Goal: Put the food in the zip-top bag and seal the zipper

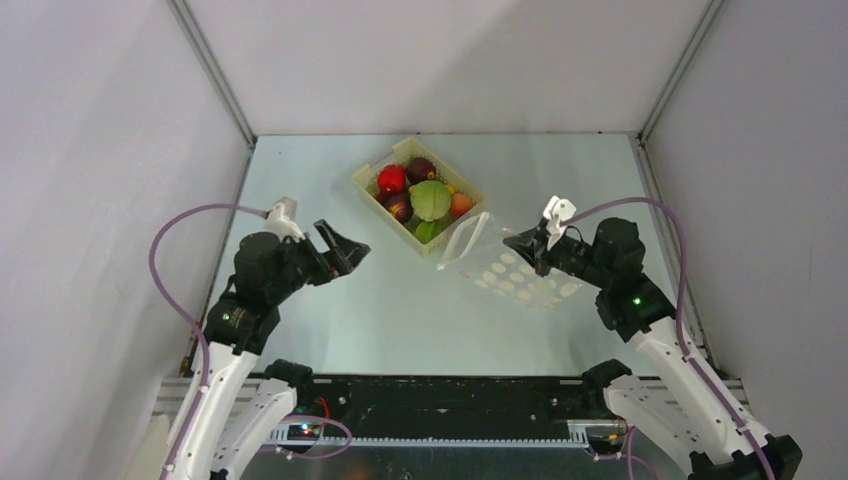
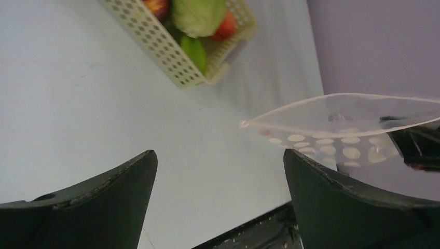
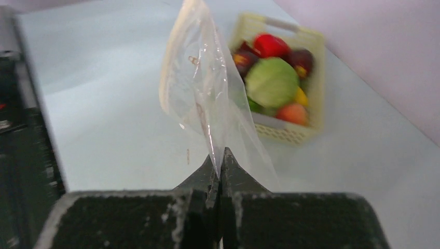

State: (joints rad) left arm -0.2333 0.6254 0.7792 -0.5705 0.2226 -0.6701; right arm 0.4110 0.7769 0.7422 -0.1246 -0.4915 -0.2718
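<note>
Right end effector (image 1: 517, 241) was pinching the edge of the clear polka-dotted plastic zip-top bag (image 1: 520, 280), just beside the pale yellow latticed basket (image 1: 366, 180) holding the toy fruits and vegetables (image 1: 430, 200). Left end effector (image 1: 347, 250) was spread wide, arm bent, above the tabletop (image 1: 400, 320).

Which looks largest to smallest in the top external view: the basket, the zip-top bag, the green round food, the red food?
1. zip-top bag and basket: about alike, too close to rank.
2. green round food.
3. red food, somewhat smaller than the green.
</note>
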